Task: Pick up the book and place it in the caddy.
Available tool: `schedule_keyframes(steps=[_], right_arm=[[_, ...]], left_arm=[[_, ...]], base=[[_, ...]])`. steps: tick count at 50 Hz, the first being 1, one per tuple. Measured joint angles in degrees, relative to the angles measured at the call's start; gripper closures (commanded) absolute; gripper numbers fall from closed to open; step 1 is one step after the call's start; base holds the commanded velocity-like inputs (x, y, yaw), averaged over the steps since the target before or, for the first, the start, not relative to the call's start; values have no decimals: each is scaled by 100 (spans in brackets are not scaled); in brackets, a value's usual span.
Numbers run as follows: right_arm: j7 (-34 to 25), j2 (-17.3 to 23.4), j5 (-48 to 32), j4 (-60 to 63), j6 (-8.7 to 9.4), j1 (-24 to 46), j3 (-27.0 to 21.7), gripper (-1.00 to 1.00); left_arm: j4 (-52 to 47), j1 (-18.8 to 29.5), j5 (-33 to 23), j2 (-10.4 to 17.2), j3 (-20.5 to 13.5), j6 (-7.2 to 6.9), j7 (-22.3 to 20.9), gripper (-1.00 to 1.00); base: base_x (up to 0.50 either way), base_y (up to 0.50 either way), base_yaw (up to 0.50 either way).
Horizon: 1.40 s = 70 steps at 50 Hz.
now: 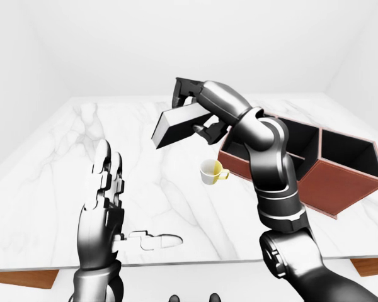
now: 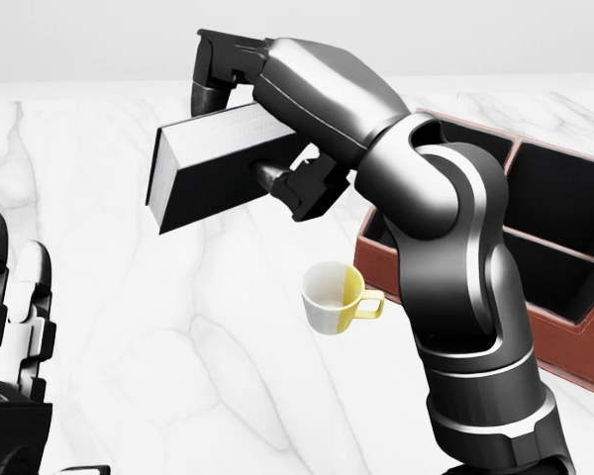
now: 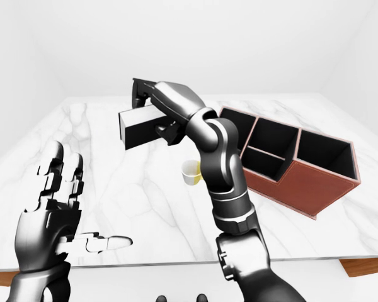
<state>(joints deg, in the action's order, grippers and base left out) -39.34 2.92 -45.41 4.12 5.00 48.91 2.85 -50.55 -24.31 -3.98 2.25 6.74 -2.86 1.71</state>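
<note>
The book, dark grey with a white page edge, hangs tilted in the air above the marble table, in the upper middle of the head view. My right hand is shut on it, fingers over its top and thumb under it. The caddy, red-brown leather with several black compartments, stands on the table to the right of the book; my right forearm hides part of it in the head view. My left hand is held open at the lower left, nothing in it.
A white and yellow cup stands on the table below the book, just left of the caddy. The table's near edge runs along the bottom of the eye views.
</note>
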Motion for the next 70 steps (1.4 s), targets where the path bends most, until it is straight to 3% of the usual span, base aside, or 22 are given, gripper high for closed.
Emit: schedule_keyframes(steps=[60, 70], right_arm=[[110, 167, 277, 50, 0, 8, 74, 100], [100, 461, 233, 1111, 0, -680, -192, 100]], left_arm=[[5, 49, -8, -45, -26, -42, -54, -100], [206, 487, 8, -75, -18, -214, -119, -100]], base=[[0, 0, 0], [0, 0, 0]])
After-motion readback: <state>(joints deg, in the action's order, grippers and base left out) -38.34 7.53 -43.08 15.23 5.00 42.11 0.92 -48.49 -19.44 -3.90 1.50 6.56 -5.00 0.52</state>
